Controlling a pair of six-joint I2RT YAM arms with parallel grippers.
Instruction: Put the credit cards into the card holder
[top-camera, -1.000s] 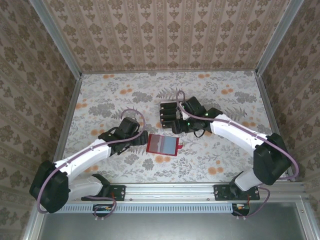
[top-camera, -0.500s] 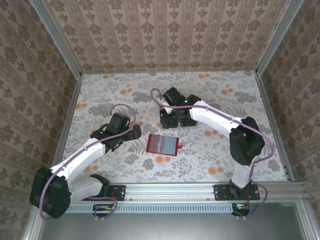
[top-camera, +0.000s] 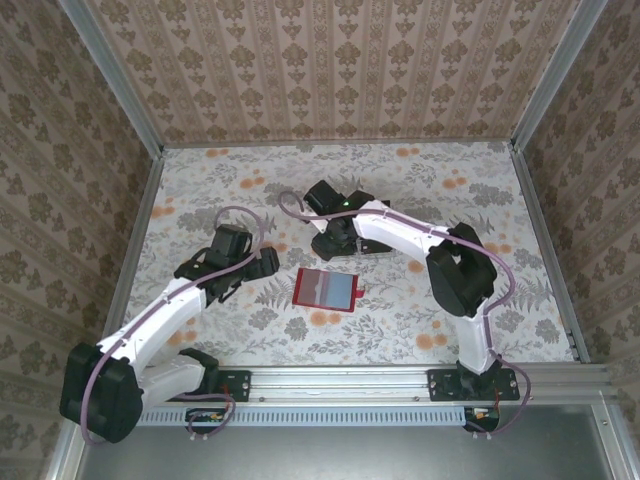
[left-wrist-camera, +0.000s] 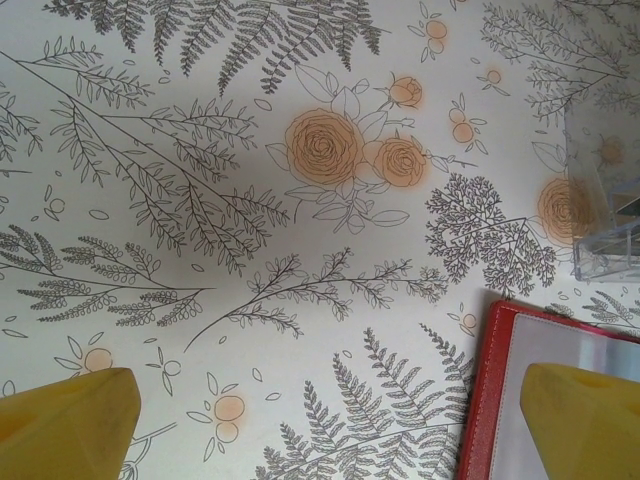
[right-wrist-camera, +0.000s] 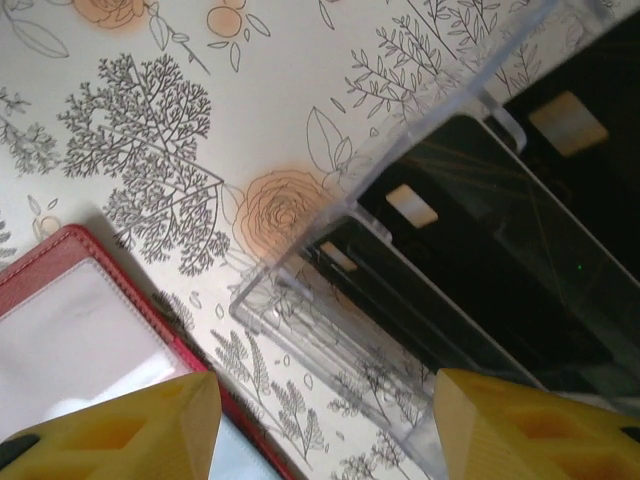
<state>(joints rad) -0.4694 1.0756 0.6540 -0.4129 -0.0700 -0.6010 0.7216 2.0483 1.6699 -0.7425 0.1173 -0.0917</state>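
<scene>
Both are seen parted: left gripper (left-wrist-camera: 330, 420) at nine o'clock of the card holder (top-camera: 325, 289), right gripper (right-wrist-camera: 320, 425) at twelve, by the credit cards (right-wrist-camera: 480, 260)

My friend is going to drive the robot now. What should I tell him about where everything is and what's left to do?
The left pincer is open and empty, over the table beside the left edge of the card holder.
The right pincer is open and empty, above the spot where the card holder and the clear rack meet.
The credit cards are black and sit in the clear rack, just beyond the card holder.
The card holder lies open and flat, pockets up, with no card seen in it.
Done: no card placed yet.
Left: take each card from the rack and slide it into a pocket.
</scene>
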